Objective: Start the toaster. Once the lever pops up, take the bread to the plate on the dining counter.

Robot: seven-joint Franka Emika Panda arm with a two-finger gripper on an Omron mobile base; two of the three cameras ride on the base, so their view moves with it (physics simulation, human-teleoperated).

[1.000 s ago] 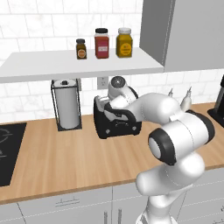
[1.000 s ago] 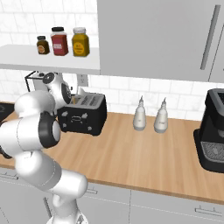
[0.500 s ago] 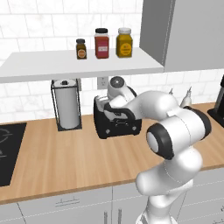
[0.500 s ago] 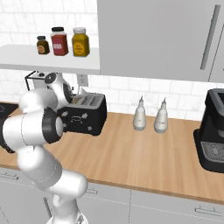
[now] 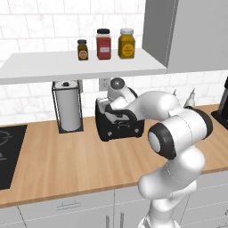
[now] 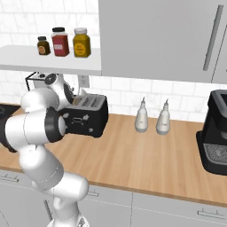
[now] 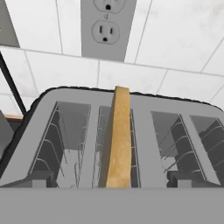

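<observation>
The black toaster (image 5: 119,127) stands on the wood counter against the tiled wall, also seen from the right (image 6: 86,116). In the hand view I look down on the toaster top (image 7: 148,131), where the bread (image 7: 119,135), a thin tan slice, stands on edge in the second slot from the left. My gripper (image 7: 109,180) hovers just above the toaster, open, with one fingertip (image 7: 34,179) far to each side of the slice and touching nothing. From the left base view my arm bends over the toaster and hides most of its top. The plate and the dining counter are out of view.
A paper towel holder (image 5: 67,109) stands left of the toaster, a black stovetop (image 5: 9,151) further left. Two white bottles (image 6: 142,117) and a black coffee machine (image 6: 216,133) sit to the right. A shelf with three jars (image 5: 103,43) hangs overhead. A wall outlet (image 7: 107,26) is behind the toaster.
The arm's elbow and wrist have shifted slightly left over the toaster. The gripper stays open and the bread has not moved.
</observation>
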